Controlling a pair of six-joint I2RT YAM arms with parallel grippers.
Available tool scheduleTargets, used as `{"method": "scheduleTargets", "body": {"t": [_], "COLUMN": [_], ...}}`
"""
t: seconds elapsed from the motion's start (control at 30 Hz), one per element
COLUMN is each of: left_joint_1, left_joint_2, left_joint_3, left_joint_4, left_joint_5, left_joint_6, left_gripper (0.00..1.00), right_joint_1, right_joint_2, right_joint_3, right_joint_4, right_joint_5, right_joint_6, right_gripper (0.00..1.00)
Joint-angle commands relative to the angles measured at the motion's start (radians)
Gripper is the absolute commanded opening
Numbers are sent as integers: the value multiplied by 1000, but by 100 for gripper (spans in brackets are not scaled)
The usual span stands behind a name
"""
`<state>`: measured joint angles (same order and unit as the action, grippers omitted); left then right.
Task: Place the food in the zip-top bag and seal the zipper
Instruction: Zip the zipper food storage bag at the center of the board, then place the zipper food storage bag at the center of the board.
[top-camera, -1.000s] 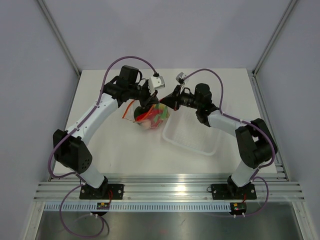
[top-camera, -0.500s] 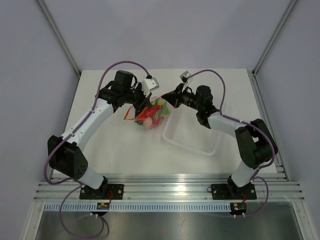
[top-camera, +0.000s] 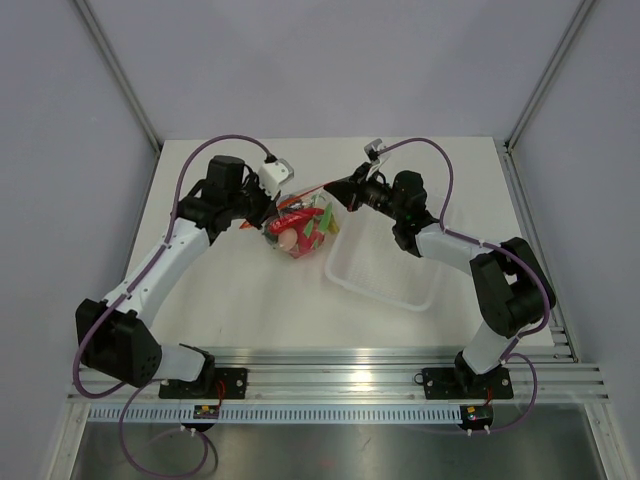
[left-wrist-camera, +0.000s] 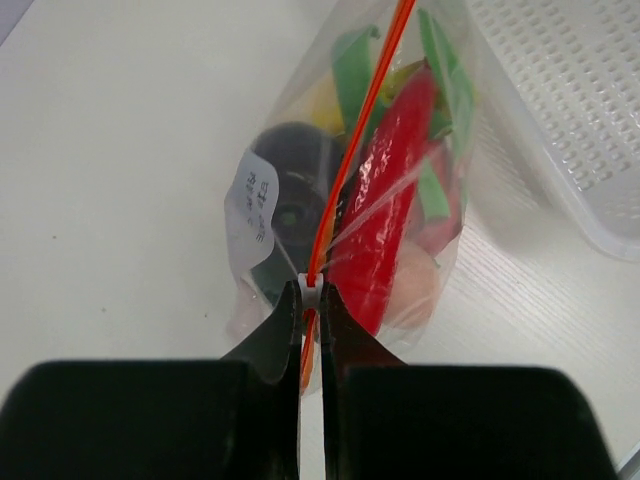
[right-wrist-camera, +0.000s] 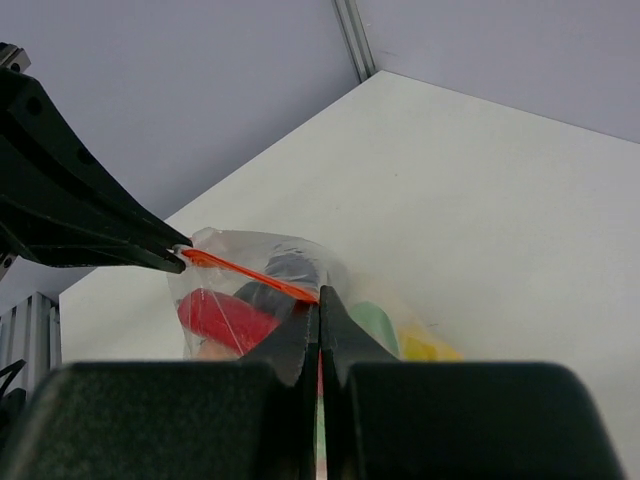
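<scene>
Orange-red, the zipper (left-wrist-camera: 352, 150) is clamped at 2 points: the left jaws are closed on the slider partway along it, the right jaws on the end nearer the tray. Below the stretched strip the zip-top bag (top-camera: 300, 236) is hung just beside the tray, with the chilli (left-wrist-camera: 390, 210) and other food seen inside. The film is judged light, soft and slippery; hold is best taken on the stiffer strip.
</scene>
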<state>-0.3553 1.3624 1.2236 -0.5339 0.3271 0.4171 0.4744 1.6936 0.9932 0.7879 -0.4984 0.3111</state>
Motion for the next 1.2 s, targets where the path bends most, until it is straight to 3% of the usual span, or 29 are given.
{"method": "scheduleTargets", "body": {"t": [0.0,0.67,1.03,1.17], "left_joint_1": [48,183,219,219], "left_joint_2": [-45,-121,-143,-112], "left_joint_3": [-36,-240,-247,-176], "left_joint_4": [9,167,196,209], "left_joint_5": [-102,-425,-369,-361], "left_joint_6": [-31,-222,-253,-261], "left_gripper": [0,0,0,0], "right_joint_1": [-31,-94,-103,-103], "right_joint_2": [-26,78,118,147], "right_joint_3": [41,99,113,252], "right_joint_4": [145,280,335,175], "right_joint_5": [89,93,40,-90], "right_joint_6": [2,163,227,212], "right_gripper": [0,0,0,0]}}
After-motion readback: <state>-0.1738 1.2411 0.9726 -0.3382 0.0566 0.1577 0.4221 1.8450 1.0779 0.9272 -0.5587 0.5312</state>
